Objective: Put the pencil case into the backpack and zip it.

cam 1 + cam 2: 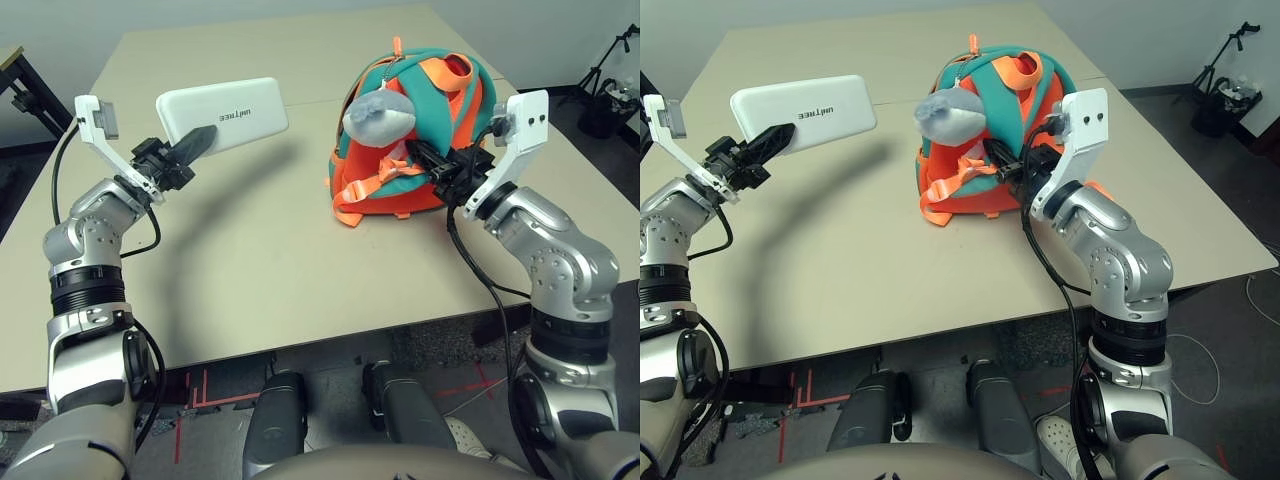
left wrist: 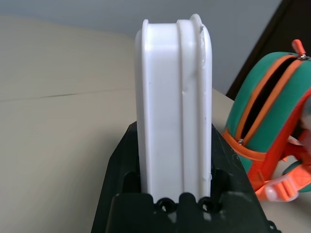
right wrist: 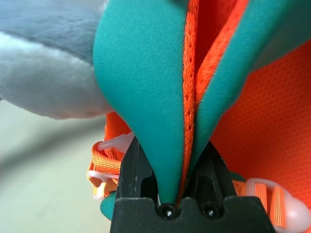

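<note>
My left gripper is shut on one end of the white pencil case, holding it in the air over the table's left side, lettering facing sideways. In the left wrist view the pencil case stands edge-on between the black fingers. The orange and teal backpack sits upright at the table's right, its grey plush charm hanging in front. Its top zip gapes open. My right gripper is shut on a teal padded strap on the backpack's near side.
The beige table has a seam running across its far half. Its front edge lies close to my body. A dark stand and a bin are on the floor beyond the right edge. A dark frame stands off the left edge.
</note>
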